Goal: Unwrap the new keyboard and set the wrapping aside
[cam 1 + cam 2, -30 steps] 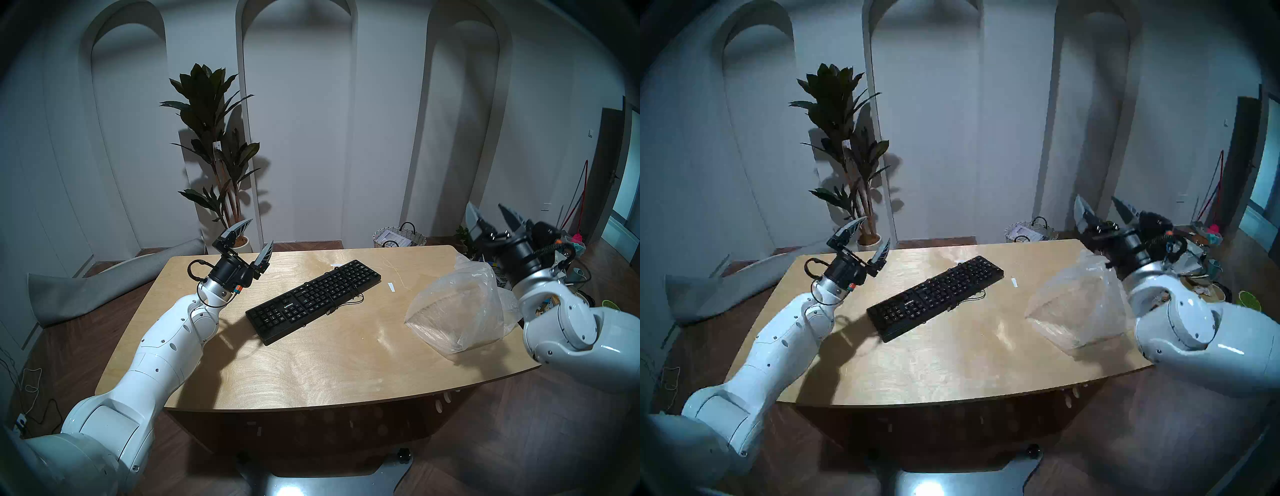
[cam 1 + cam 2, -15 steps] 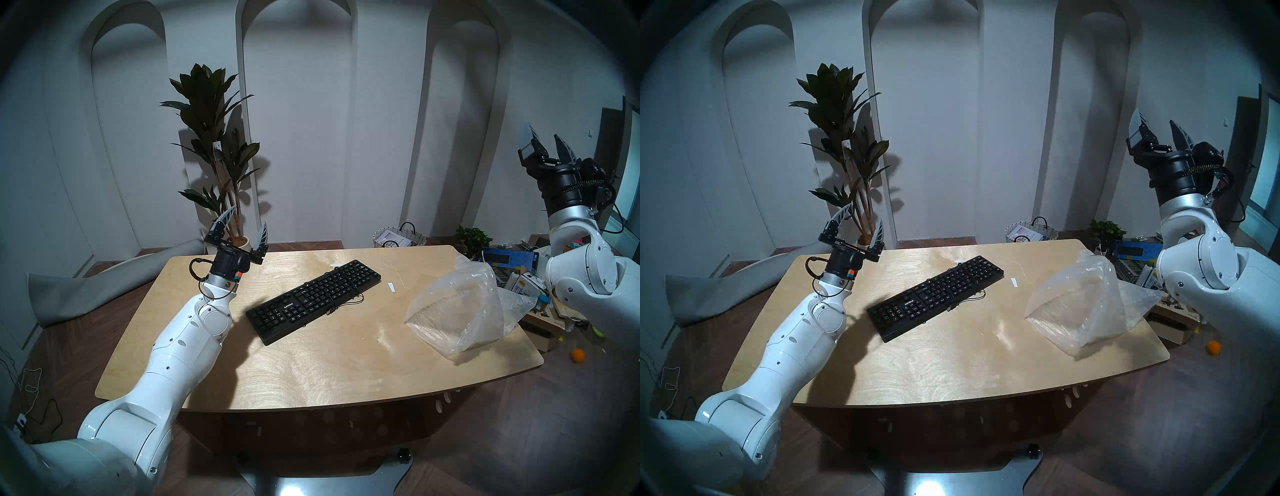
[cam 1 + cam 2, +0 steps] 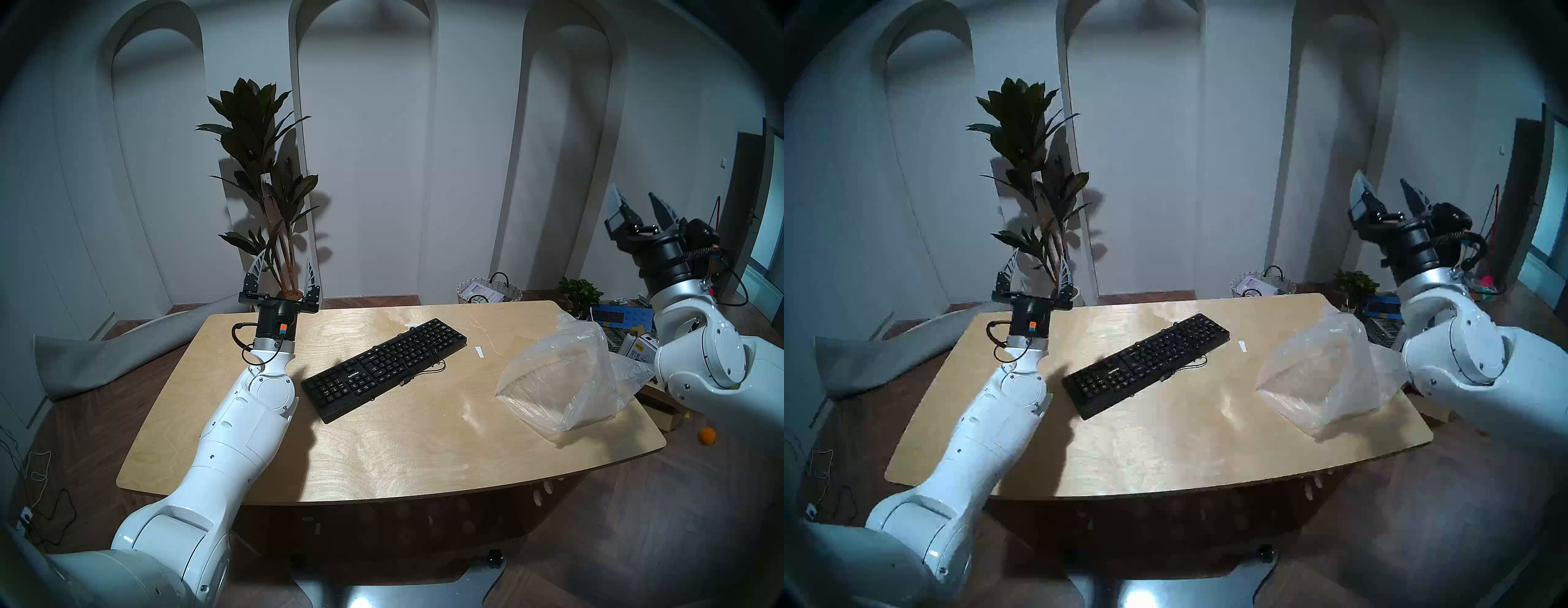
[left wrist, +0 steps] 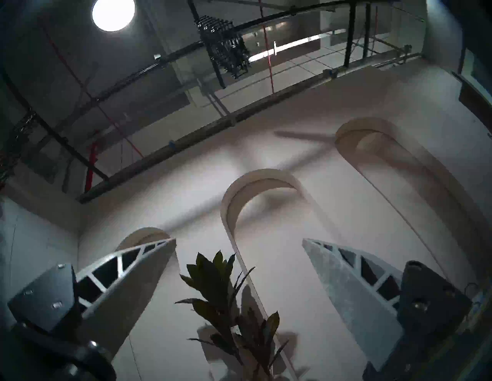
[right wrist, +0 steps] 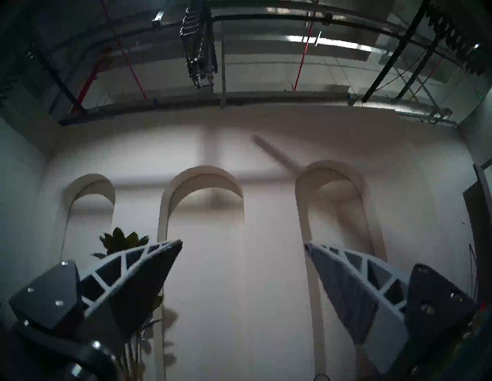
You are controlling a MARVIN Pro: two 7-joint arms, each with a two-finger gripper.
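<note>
The black keyboard (image 3: 384,368) (image 3: 1146,364) lies bare and slanted on the wooden table (image 3: 382,458) (image 3: 1157,458), its thin cable bundled at its near side. The clear crinkly plastic bag (image 3: 564,382) (image 3: 1323,378) lies crumpled at the table's right end, partly over the edge. My left gripper (image 3: 286,259) (image 3: 1040,259) (image 4: 238,240) is open and empty, pointing up above the table's far left corner. My right gripper (image 3: 633,196) (image 3: 1381,181) (image 5: 243,243) is open and empty, raised beyond the table's right end. Both wrist views show wall, ceiling and the potted plant.
Small white tape strips (image 3: 479,351) (image 3: 1241,345) lie right of the keyboard. A tall potted plant (image 3: 263,178) stands behind the left gripper. A wicker basket (image 3: 488,291), a blue box (image 3: 623,316) and floor clutter sit at the back right. A grey rolled mat (image 3: 127,348) lies left.
My left gripper turned upright and pulled back toward the table's far left corner. My right gripper rose high off the bag's far side, then dropped a little; the bag and keyboard stayed put.
</note>
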